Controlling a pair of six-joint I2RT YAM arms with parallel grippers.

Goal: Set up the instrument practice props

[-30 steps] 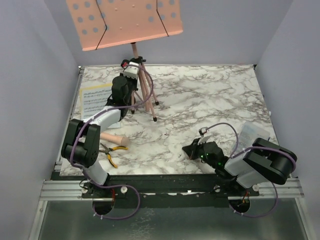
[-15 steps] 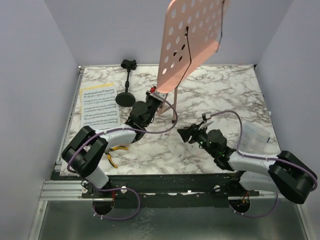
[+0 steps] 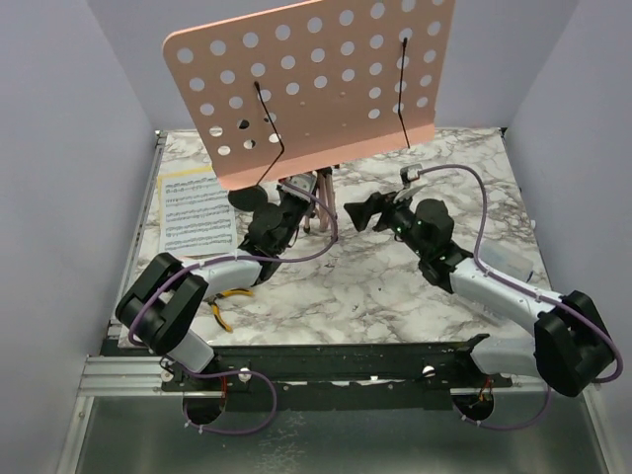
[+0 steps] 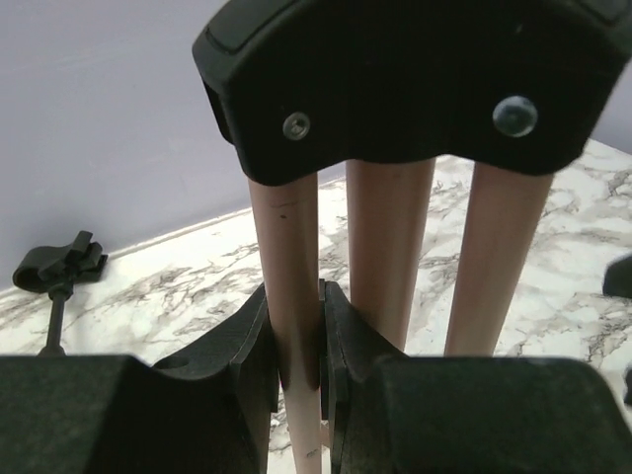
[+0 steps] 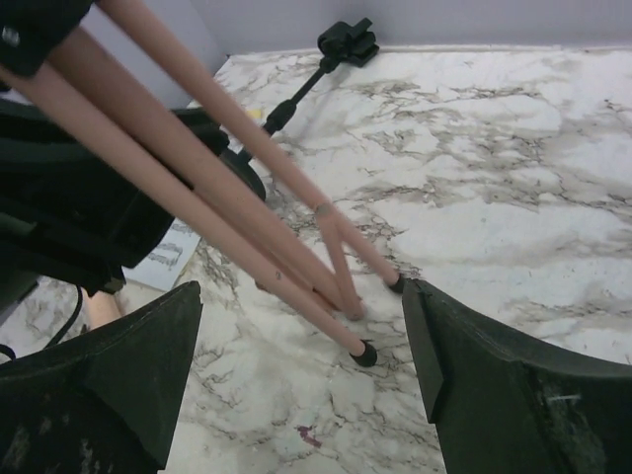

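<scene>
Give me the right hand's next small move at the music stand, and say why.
Probably ease the right hand forward and close it on a pink tripod leg. It stands open, the legs framed between its fingers, gripping nothing, while the left hand alone clamps one leg. A second grip would likely steady the tall music stand.

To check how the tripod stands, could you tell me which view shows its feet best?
The right wrist view: the feet show close up between the fingers of the open right gripper. In the top view they are too small to tell; the left wrist shows only legs, one clamped by the left gripper.
</scene>
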